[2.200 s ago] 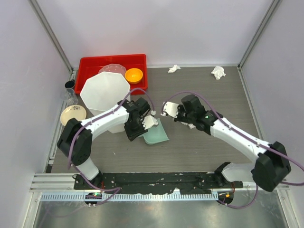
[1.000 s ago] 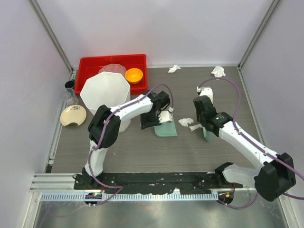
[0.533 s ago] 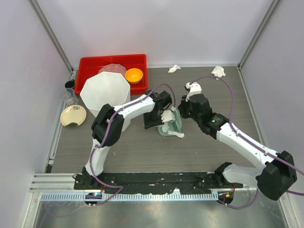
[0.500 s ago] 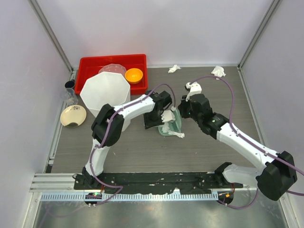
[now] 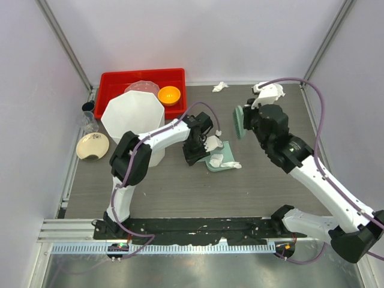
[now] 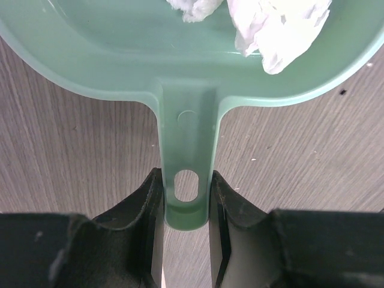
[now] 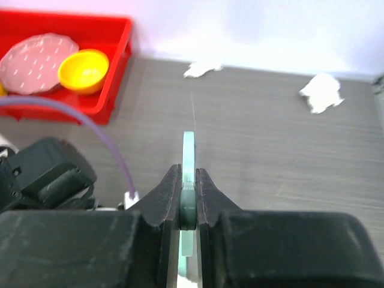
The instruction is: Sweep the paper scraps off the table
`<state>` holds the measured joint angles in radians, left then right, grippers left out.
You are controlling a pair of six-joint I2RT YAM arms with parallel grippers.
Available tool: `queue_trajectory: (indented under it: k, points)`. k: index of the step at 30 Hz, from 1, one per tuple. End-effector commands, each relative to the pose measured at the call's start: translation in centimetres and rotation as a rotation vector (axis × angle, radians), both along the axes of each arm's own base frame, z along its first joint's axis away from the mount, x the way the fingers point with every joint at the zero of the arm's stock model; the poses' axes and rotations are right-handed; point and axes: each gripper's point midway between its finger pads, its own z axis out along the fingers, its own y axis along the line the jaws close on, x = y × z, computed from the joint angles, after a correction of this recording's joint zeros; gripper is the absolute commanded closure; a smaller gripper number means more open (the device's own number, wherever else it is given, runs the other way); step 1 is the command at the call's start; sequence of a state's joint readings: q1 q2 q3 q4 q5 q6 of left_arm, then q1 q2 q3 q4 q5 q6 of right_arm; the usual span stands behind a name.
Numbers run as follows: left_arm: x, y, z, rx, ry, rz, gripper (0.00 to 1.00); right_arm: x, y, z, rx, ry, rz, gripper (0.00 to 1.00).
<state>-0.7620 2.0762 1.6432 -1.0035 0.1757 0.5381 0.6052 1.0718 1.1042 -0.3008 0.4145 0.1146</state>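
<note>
In the dustpan (image 6: 90,42) lie two paper scraps (image 6: 276,30), two by the far wall (image 7: 270,27).

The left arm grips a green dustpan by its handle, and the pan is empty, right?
Not empty. The left wrist view shows white paper scraps lying in the dustpan. The left end effector does grip its handle.

Left arm (image 5: 150,144): white link shells, black joint housings. Right arm (image 5: 318,180): same build. Cables (image 7: 36,103): purple, one looped along each arm. Fingers (image 6: 141,222): matte black, angular and faceted (a few pale specks on the left pair). Bases (image 5: 294,217): rounded white and black housings.
</note>
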Motion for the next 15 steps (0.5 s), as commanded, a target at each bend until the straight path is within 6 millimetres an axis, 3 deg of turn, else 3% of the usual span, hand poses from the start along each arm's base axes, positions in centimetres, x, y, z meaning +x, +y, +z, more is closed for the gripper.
queue_trajectory:
  k: [1,5,10,15]
  points:
    - [-0.6,-2.1,2.8,-0.149,0.017,0.015,1.00,-0.9,-4.7,5.6,-0.069,-0.135,-0.168,0.99]
    - [-1.1,-2.8,4.9,-0.208,0.034,0.039,1.00,-2.4,-8.0,6.6,-0.082,-0.153,-0.302,0.99]
    - [-0.8,-3.2,10.2,-0.277,0.021,0.141,1.00,-5.6,-13.5,8.5,-0.184,-0.124,-0.511,0.99]
    - [-0.6,-3.4,16.1,-0.418,0.010,0.207,1.00,-7.7,-15.2,9.3,-0.179,-0.145,-0.526,0.99]
